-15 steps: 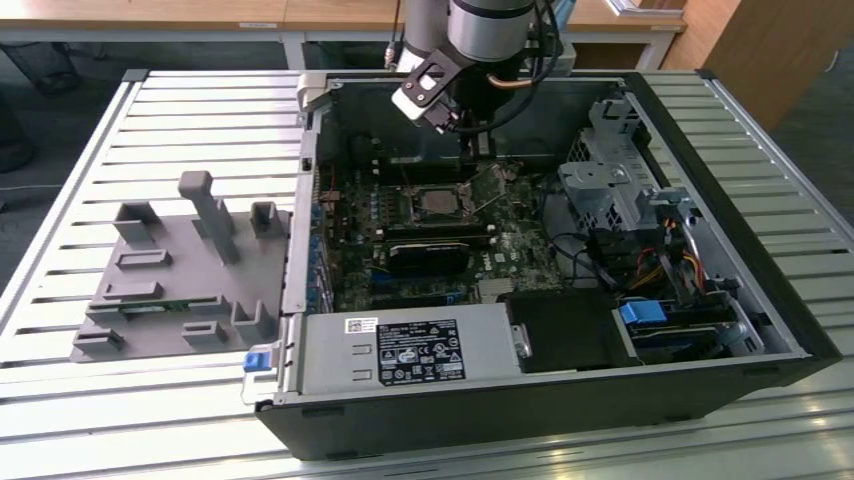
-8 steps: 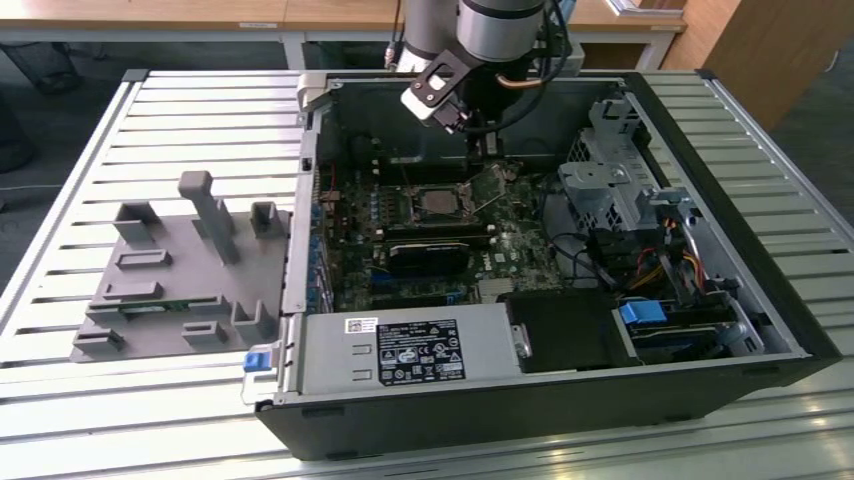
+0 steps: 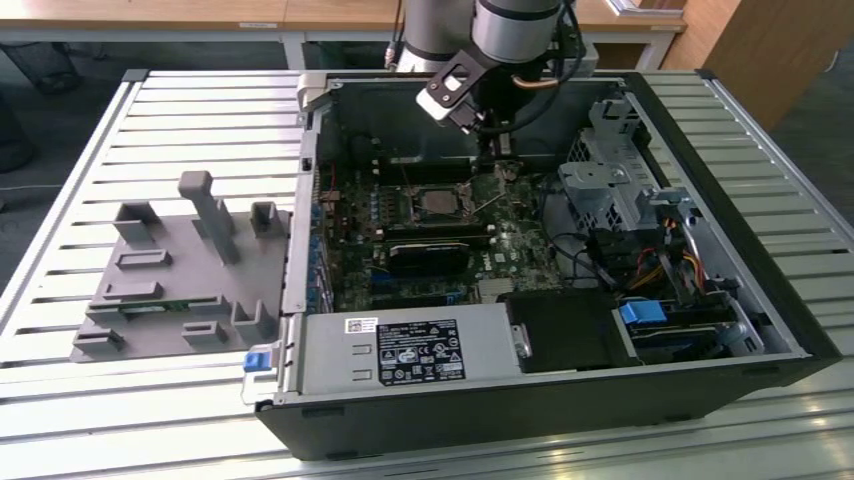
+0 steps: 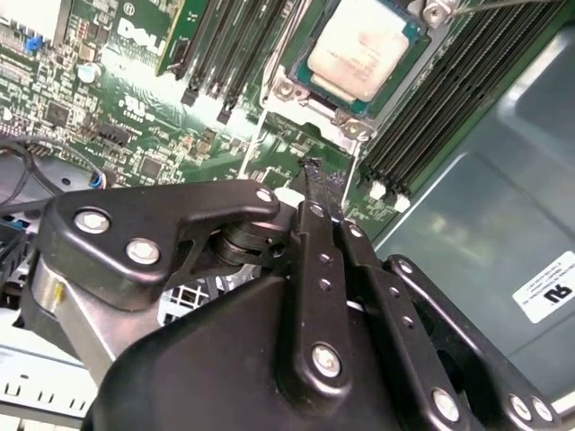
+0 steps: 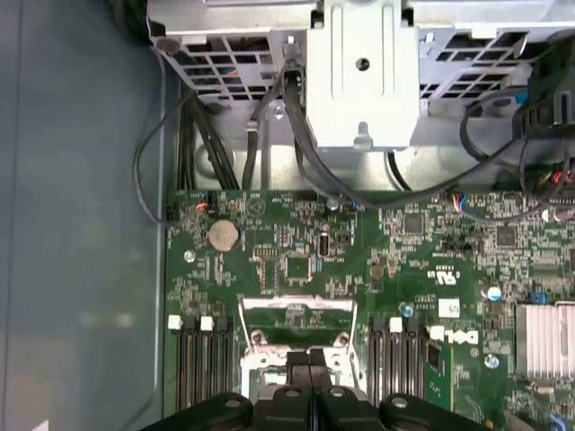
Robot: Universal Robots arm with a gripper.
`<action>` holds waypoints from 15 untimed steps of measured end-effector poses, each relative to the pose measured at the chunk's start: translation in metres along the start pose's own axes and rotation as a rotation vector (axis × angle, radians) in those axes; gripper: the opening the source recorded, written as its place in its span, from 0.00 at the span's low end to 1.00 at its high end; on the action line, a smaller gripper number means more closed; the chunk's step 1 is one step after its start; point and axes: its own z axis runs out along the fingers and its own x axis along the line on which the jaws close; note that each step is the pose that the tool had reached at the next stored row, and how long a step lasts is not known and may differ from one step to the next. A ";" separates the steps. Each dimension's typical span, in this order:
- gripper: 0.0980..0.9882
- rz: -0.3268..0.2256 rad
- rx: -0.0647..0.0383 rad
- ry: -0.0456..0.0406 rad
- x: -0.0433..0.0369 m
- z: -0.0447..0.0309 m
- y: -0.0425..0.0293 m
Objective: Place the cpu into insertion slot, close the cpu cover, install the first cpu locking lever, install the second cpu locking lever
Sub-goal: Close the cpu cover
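Sitting in the small black square insertion slot, the flat silvery-beige cpu looks placed. The thin silvery metal cpu cover seems not yet closed, levers undone; the black claw, pinched shut and empty, hovers beside it.

Free room above the insertion slot; drive cage, cables on the exterior view's right.

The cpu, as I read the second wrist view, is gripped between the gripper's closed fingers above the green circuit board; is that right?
Not quite: in the second wrist view the cpu lies seated in the insertion slot on the green circuit board, not in the gripper, whose closed fingers above the board hold nothing visible.
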 end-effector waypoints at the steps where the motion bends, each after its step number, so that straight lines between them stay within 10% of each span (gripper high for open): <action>1: 0.02 -0.003 0.000 -0.0001 0.0000 0.0006 0.0007; 15: 0.02 -0.017 0.012 0.0001 0.0027 0.0076 0.0173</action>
